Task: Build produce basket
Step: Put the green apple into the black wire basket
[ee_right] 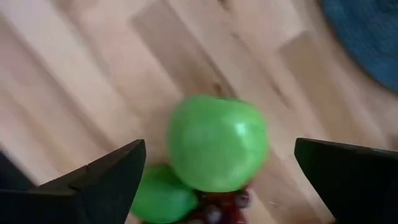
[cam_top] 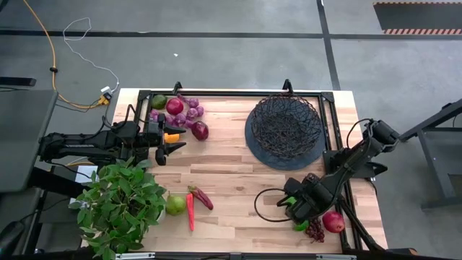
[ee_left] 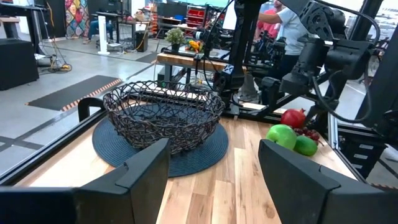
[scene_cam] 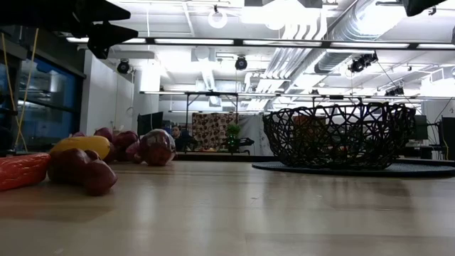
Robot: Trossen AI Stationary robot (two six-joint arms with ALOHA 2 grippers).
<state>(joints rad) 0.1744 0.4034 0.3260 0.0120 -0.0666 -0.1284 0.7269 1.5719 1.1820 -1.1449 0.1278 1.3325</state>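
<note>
Your right gripper [ee_right: 217,171] hangs with its jaws spread wide over a smooth, glossy green apple [ee_right: 217,143] near the table's front right corner, beside a second green fruit [ee_right: 163,196], beaded grapes [cam_top: 315,230] and a red pomegranate [cam_top: 333,221]. The black wire basket [cam_top: 285,123] sits on its dark round mat, with bare planks between. Your left gripper [ee_left: 214,177] waits parted and empty by the far-left pile of produce [cam_top: 180,112].

A leafy green plant [cam_top: 119,206] is sitting at the near left corner of the wooden table [cam_top: 231,188]. A yellow cable [cam_top: 45,54] and a white cord [cam_top: 86,32] are lying on the grey floor [cam_top: 216,58] — off the table's back left corner.
</note>
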